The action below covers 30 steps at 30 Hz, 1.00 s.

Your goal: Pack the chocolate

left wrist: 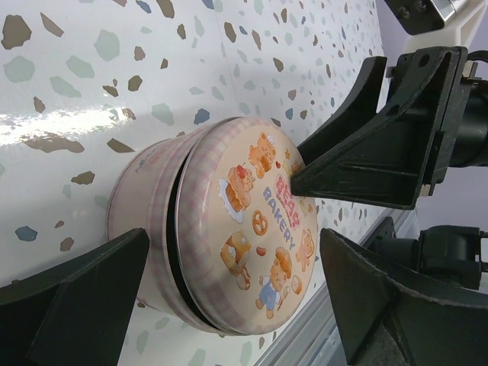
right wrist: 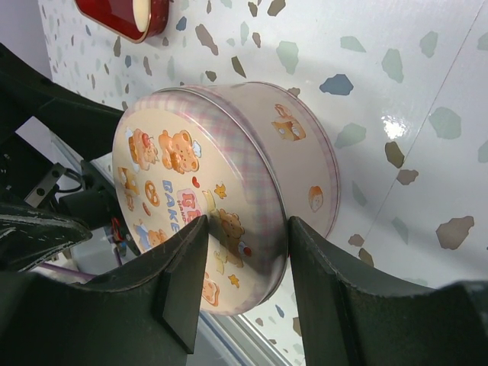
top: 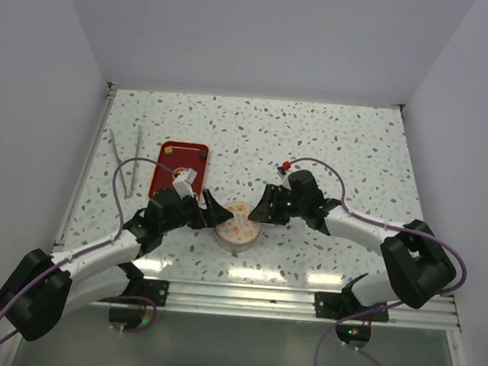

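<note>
One tin (top: 238, 225), left end effector (left wrist: 232, 255) wide, right end effector (right wrist: 248, 223) seemingly pinching lid (left wrist: 252, 221), ajar in left wrist

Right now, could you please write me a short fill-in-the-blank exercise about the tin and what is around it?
1. The word printed in capitals on the lid of the round tin is ____.
2. The tray lying beyond the tin is coloured ____.
3. The left gripper is ____, with the tin between its fingers.

Missing words: BAKERY; red; open.
</note>
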Available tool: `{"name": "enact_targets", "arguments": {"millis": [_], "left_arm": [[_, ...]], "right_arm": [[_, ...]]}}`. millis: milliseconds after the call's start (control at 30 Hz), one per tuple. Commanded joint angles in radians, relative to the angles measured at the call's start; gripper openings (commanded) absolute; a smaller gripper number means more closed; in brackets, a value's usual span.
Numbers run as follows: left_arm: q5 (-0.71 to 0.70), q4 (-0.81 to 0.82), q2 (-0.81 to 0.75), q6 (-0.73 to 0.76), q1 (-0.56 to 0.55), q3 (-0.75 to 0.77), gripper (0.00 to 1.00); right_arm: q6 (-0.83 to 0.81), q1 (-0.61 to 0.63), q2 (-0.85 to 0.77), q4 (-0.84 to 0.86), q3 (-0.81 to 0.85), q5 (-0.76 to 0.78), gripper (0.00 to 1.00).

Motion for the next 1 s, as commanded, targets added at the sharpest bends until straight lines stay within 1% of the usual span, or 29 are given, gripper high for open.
{"name": "enact_targets", "arguments": {"millis": [0,967], "left_arm": [[0.057,0.064,0.000,-0.029,-0.004,0.034,1.00],[0.067,0.077,0.011,-0.036,-0.008,0.051,1.00]], "right_arm": [[0.005,0.025,-0.037,0.050,0.057,-0.033,0.50],[-0.016,0.031,-0.040,0.002,0.103,-0.027,0.50]]}}
